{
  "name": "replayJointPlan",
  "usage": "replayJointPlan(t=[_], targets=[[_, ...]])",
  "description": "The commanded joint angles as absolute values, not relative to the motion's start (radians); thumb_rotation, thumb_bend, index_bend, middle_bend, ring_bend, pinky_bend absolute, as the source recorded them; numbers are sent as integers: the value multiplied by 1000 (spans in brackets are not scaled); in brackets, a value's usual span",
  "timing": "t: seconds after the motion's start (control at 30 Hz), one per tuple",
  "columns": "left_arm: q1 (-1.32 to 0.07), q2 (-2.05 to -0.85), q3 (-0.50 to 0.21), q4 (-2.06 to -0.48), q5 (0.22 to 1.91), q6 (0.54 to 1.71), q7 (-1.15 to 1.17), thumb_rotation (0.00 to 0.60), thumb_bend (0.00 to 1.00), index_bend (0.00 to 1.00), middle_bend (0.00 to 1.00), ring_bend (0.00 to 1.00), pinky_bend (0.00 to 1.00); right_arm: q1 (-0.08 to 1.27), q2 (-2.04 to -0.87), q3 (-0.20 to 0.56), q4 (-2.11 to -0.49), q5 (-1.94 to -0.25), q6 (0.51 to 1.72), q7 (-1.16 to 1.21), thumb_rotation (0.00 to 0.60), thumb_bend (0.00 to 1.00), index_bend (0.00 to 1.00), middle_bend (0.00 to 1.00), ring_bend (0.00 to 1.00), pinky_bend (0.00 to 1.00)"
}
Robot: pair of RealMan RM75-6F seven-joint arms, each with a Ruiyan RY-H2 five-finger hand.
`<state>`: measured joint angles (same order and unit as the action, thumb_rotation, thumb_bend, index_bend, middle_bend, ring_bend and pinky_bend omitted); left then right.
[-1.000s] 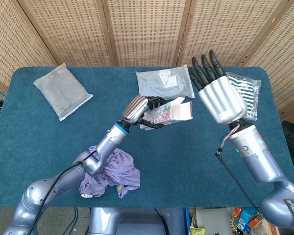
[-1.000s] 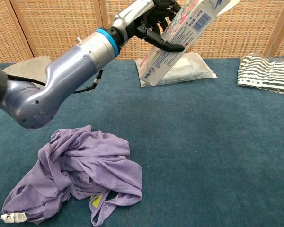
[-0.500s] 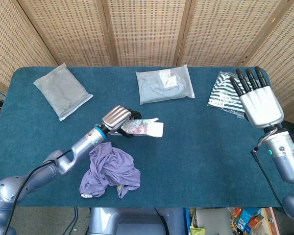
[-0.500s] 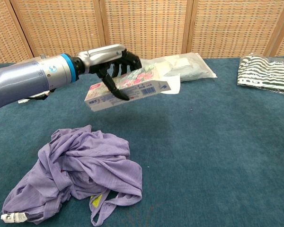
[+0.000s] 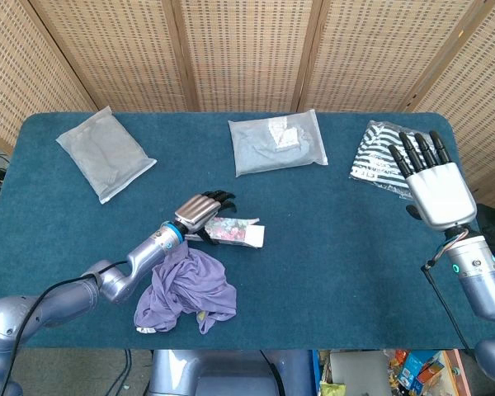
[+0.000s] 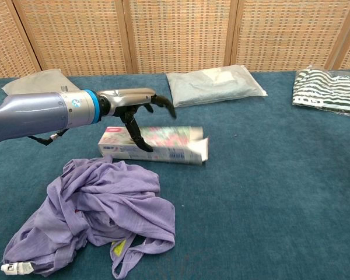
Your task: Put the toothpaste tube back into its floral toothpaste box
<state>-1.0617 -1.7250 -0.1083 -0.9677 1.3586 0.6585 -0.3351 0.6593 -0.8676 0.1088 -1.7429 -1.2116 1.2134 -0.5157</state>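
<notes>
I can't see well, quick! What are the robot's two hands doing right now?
Left hand: over the flowery box lying on the table, thumb against its side; whether it grips cannot be told.
Right hand: open, holding nothing.

This looks like a staged robot-testing room or lab, not a lived-in home. A rectangular table covered in dark teal felt-like cloth (image 5: 330, 247) fills the middle of the head view, and a folding screen of woven tan rattan panels in wooden frames (image 5: 247, 49) closes off the whole top edge in both views. Everyday items lie spread out as props: a crumpled lilac cotton garment (image 5: 186, 289) at lower left, two grey plastic-wrapped flat packages (image 5: 106, 153) (image 5: 278, 142) toward the upper left and upper centre, and a bagged black-and-white striped cloth (image 5: 379, 153) at upper right.
</notes>
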Motion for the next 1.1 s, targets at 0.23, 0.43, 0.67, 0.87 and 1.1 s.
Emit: replayJointPlan(t=[0.23, 0.43, 0.67, 0.87, 1.1], targets=[[-963, -1570, -165, -1194, 1321, 833, -260, 600, 102, 0, 0, 0, 0, 611, -892, 120, -1720, -1246, 1236, -433, 600, 0, 0, 0, 0, 0], [-813, -1374, -145, -1407, 1287, 1002, -140, 600, 101, 0, 0, 0, 0, 543, -968, 103, -1653, -1305, 1286, -269, 600, 0, 0, 0, 0, 0], [-603, -1166, -82, -1598, 1276, 1209, -66, 600, 101, 0, 0, 0, 0, 456, -1079, 66, -1551, -1408, 1378, -119, 600, 0, 0, 0, 0, 0], [-441, -1060, -6, -1675, 1303, 1344, -51, 600, 101, 0, 0, 0, 0, 387, -1119, 23, -1519, -1504, 1453, -37, 600, 0, 0, 0, 0, 0], [-333, -1019, 27, -1739, 1326, 1436, -38, 600, 100, 0, 0, 0, 0, 330, -1116, 9, -1582, -1508, 1485, -107, 600, 0, 0, 0, 0, 0]])
